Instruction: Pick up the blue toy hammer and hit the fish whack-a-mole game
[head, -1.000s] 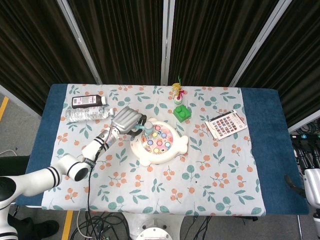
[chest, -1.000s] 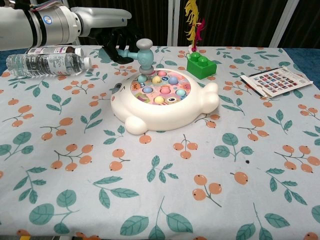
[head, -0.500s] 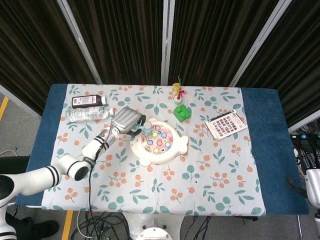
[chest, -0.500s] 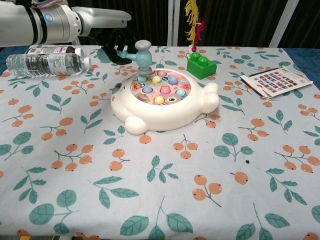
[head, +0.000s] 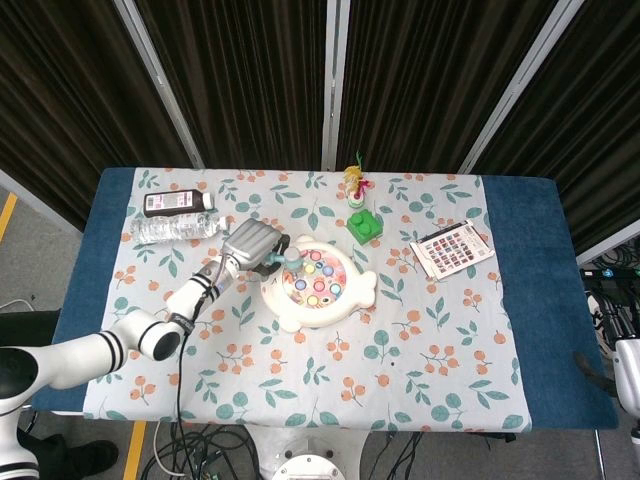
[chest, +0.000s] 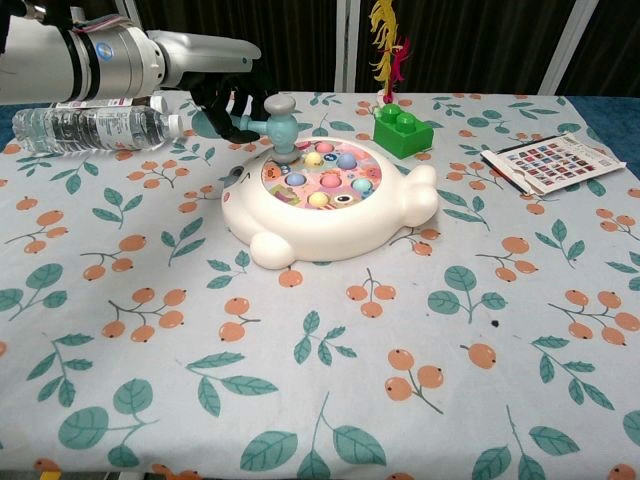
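The white fish whack-a-mole game (head: 318, 284) (chest: 330, 200) lies mid-table with coloured pegs on its pink face. My left hand (head: 252, 245) (chest: 222, 100) grips the handle of the blue toy hammer (chest: 280, 124) (head: 292, 256) just left of the game. The hammer head stands upright over the game's far-left pegs, its lower face at or touching a peg. My right hand is at the right edge of the head view.
A water bottle (chest: 85, 122) and a dark-labelled bottle (head: 177, 203) lie at the back left. A green block (chest: 403, 128) with a feathered toy (chest: 386, 45) stands behind the game. A colour card (chest: 553, 162) lies at the right.
The left hand has tipped and shifted slightly left, bringing the hammer head lower onto the game's far-left pegs. The game has stayed put.
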